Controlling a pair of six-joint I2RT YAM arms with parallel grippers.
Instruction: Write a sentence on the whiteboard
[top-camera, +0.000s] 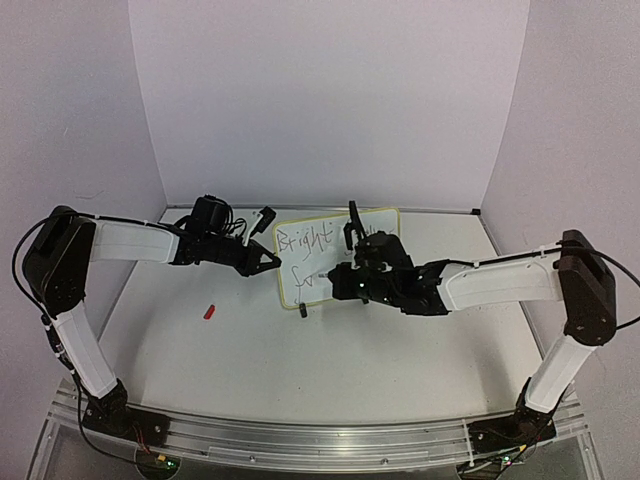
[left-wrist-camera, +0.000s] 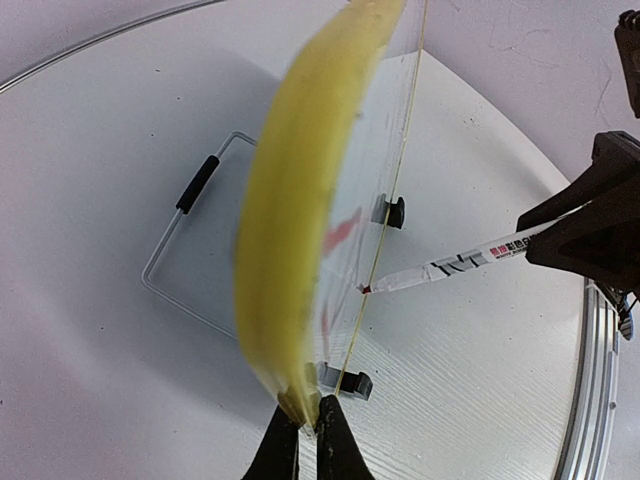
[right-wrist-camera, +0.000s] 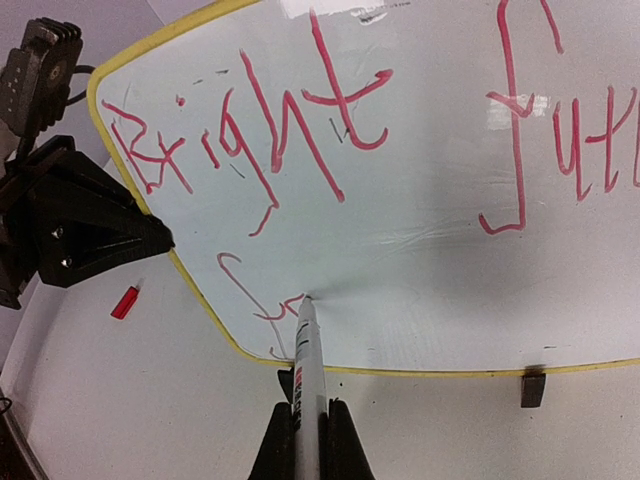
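Note:
The whiteboard (top-camera: 312, 243) stands upright at mid-table, yellow-rimmed, tilted slightly back. My left gripper (top-camera: 268, 259) is shut on the board's left rim (left-wrist-camera: 290, 220), its fingertips (left-wrist-camera: 285, 440) pinching the yellow edge. My right gripper (right-wrist-camera: 309, 405) is shut on a white marker (right-wrist-camera: 308, 360). The marker's tip touches the board's lower left. The sentence (right-wrist-camera: 260, 130) is in red: "Bright" and "fut", running out of the right wrist view, on the top line. A few short strokes (right-wrist-camera: 250, 290) sit at the marker tip. The marker (left-wrist-camera: 450, 267) also shows in the left wrist view.
A red marker cap (top-camera: 209, 312) lies on the table left of the board. Behind the board is its wire stand (left-wrist-camera: 190, 250), and black clip feet (right-wrist-camera: 533, 387) sit under its lower edge. White walls close in the back and sides, and a metal rail (top-camera: 300, 440) runs along the near edge.

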